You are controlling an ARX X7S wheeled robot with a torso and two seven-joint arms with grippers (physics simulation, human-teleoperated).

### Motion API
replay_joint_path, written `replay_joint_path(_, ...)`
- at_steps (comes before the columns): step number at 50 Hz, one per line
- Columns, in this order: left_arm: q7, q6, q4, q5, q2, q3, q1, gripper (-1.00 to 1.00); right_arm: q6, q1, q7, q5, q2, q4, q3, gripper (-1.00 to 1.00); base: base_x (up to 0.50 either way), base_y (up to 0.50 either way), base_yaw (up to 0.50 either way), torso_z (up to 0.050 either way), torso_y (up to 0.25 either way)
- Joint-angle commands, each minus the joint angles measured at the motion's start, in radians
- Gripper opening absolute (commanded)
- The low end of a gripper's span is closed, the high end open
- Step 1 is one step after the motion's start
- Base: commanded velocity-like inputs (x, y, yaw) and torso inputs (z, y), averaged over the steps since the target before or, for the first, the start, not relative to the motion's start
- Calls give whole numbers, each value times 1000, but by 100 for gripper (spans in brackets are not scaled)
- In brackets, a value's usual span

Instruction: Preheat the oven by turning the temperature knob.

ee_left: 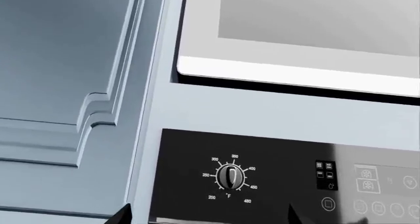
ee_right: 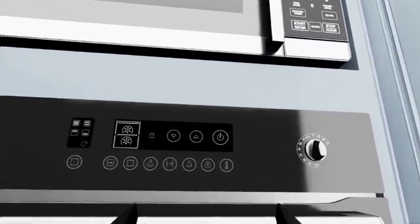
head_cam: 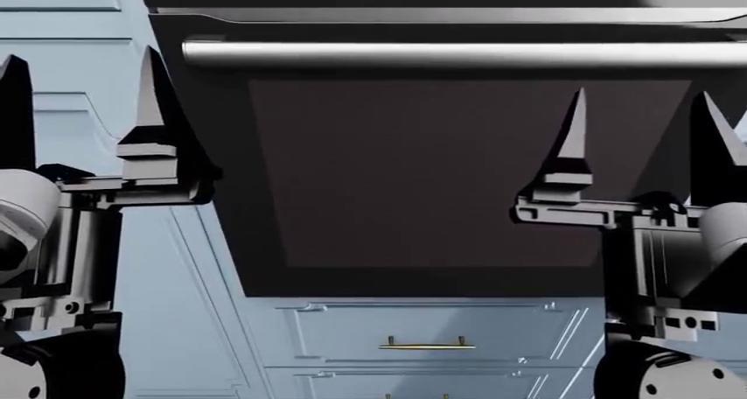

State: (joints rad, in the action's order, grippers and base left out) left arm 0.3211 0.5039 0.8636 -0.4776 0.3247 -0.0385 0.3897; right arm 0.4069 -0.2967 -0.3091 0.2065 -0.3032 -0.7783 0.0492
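The black oven fills the head view, with its dark brownish glass door and a silver bar handle across the top. In the left wrist view the temperature knob, ringed by numbers from 200 to 480 °F, sits at the left end of the black control panel. My left gripper is open and empty, its tips framing the panel just below the knob, apart from it; it also shows in the head view. My right gripper is open and empty before the door's right side. A second knob sits at the panel's right end.
A white microwave with a keypad sits above the oven panel. Pale blue cabinet doors flank the oven on the left. A blue drawer with a brass pull lies below the oven door. Touch buttons line the panel's middle.
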Motion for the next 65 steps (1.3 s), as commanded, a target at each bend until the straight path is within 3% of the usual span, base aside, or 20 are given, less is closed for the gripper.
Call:
replay_joint_path(1,21,24,20,-26,7,4,5,100,4,1,-3,1,-6,1,9,100,0,0,0,0,0)
replay_joint_path(13,126,238,160,-226,29,24,107,100,26,2,-11,13,-15,-23,4,100,0,0,0,0,0)
replay_joint_path(18,208,324,174,-401,65,-15,203,100,30,0,-14,16,-17,-26,3,100,0,0,0,0,0)
replay_joint_path(30,410,528,37,-665,102,-21,472,100,16,-1,-15,13,-18,-4,16,100,0,0,0,0,0)
replay_joint_path(35,558,641,-54,-809,95,-3,584,100,13,4,-14,13,-20,-2,21,100,0,0,0,0,0)
replay_joint_path(65,657,774,-409,-977,66,89,981,100,15,5,-19,17,-32,8,40,100,0,0,0,0,0)
